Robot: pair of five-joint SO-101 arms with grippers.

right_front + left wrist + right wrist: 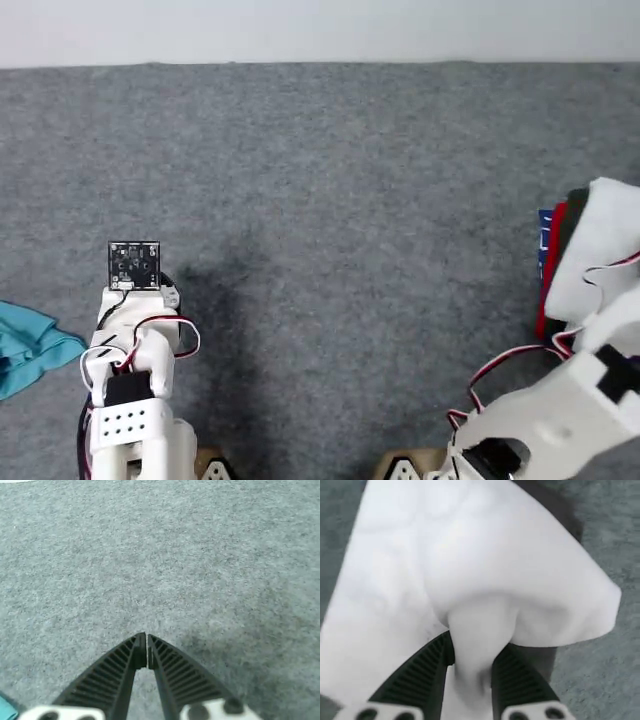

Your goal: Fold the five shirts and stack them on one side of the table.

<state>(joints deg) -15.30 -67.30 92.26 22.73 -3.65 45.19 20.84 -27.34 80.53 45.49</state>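
Now we see the grey worktop (330,170) with shirts at two edges.
At 3 o'clock the white shirt (605,235) sits over a stack (549,290) of red, blue and dark layers, a fold of it pinched in our right fingers (442,655); a teal shirt (25,345) lies at 9 o'clock; our left fingers (141,650) are pressed together, holding nothing.

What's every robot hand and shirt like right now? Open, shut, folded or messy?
left hand: shut, holding nothing.
right hand: shut on the white shirt.
white shirt: pinched into a ridge, lying on top of the pile.
pile: stacked at the table's right edge, red and blue edges showing.
teal shirt: crumpled, not folded, at the left edge.
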